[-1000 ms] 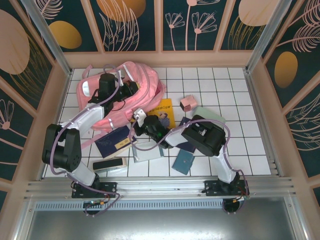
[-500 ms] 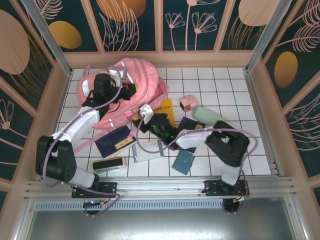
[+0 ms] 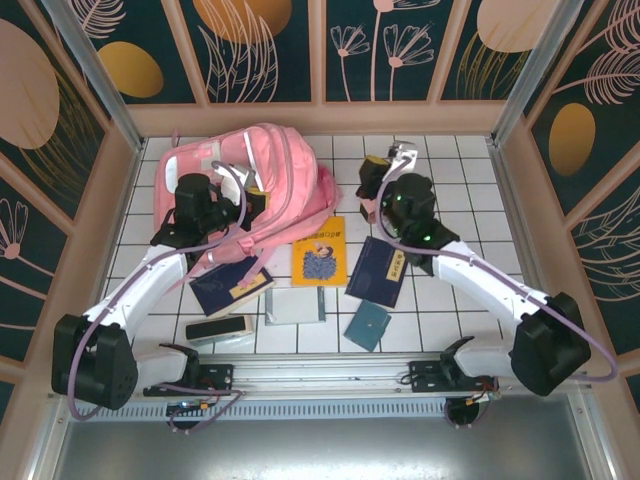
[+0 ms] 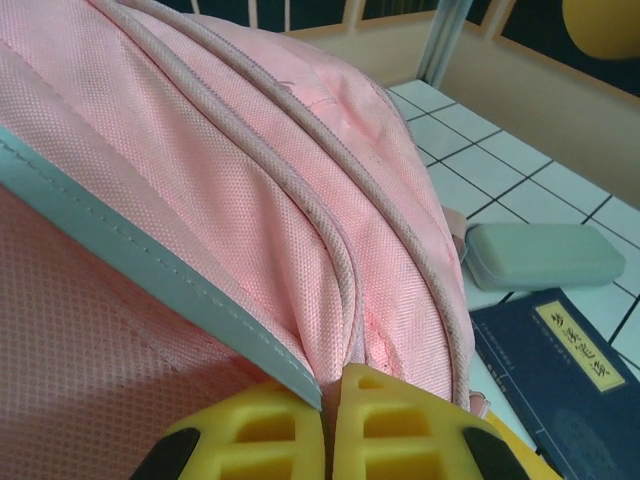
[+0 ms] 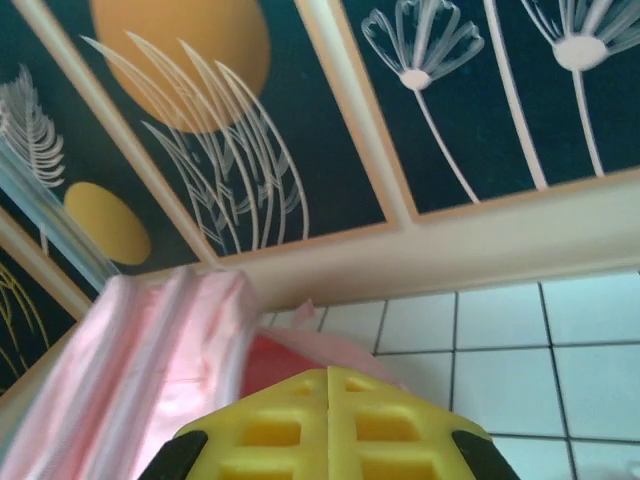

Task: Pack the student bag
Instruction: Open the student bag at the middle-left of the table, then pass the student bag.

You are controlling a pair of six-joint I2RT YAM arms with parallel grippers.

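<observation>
1. The white tile table (image 3: 470, 300) is the biggest thing I see.
2. The pink bag (image 3: 280, 160) lies at the far left of the table, puffed up.
3. A dark blue book (image 3: 378, 270) lies right of a yellow book (image 3: 320, 250), both just in front of the bag.
4. My left gripper (image 4: 330, 410) is pinched tight on the bag's cloth, at the end of a pale stripe (image 4: 150, 260).
5. My right gripper (image 5: 328, 390) is closed tight with nothing in it, near the bag's right side.

Pink bag (image 3: 290, 160) with pale stripe (image 4: 150, 270). Yellow booklet (image 3: 320, 250), navy book (image 3: 378, 270), white-tiled worktop (image 3: 480, 180). Teal walls (image 3: 400, 50), flower-patterned.
</observation>
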